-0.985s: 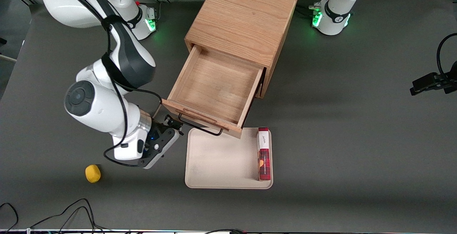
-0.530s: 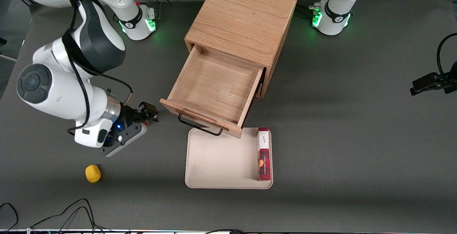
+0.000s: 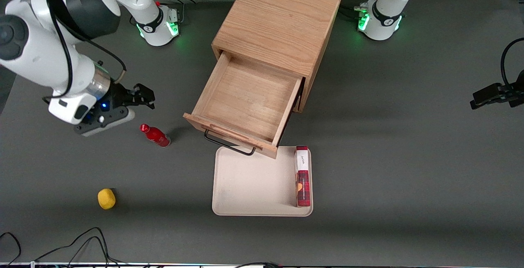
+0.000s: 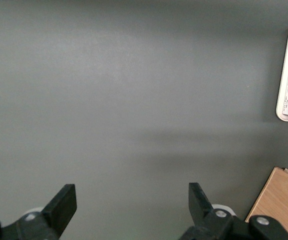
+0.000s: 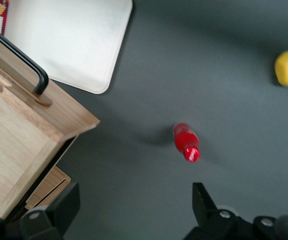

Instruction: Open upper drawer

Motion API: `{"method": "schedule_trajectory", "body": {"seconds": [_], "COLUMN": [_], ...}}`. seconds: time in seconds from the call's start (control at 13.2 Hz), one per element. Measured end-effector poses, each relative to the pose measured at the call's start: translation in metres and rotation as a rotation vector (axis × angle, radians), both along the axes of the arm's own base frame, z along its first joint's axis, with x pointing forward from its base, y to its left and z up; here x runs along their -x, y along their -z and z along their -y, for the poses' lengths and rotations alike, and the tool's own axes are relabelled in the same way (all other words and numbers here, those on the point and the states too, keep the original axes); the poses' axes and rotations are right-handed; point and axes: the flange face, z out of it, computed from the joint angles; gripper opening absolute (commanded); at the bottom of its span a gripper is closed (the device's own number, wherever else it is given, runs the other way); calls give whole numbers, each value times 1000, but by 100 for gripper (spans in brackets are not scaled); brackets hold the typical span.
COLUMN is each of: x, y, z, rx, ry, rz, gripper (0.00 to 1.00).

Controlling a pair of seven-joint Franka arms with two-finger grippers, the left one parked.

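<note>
though its fingers apart, gripper well clear of pulled-out upper drawer

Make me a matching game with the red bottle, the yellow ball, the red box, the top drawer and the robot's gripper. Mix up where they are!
Things:
1. red bottle
2. yellow ball
3. red box
4. upper drawer
5. gripper

Places or states:
A. on the beige tray
B. pulled out of the cabinet, nothing inside
C. alone on the table, nearest the front camera
D. on the table, beside the drawer's corner
E. open, up above the table, holding nothing

Pairs: 1-D, 2-C, 3-A, 4-B, 5-E
</note>
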Motion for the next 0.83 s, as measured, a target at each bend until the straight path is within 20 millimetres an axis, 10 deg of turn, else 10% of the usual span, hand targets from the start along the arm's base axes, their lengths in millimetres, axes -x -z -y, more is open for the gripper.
{"method": "schedule_trajectory", "body": {"seconds": [0.45,0.83], "x": [55,44], "y": [-62,-46], "z": [27,103], "rx": [10,-54], "ry": [255,432], "rz": [-13,-83], "gripper": [100,100]}}
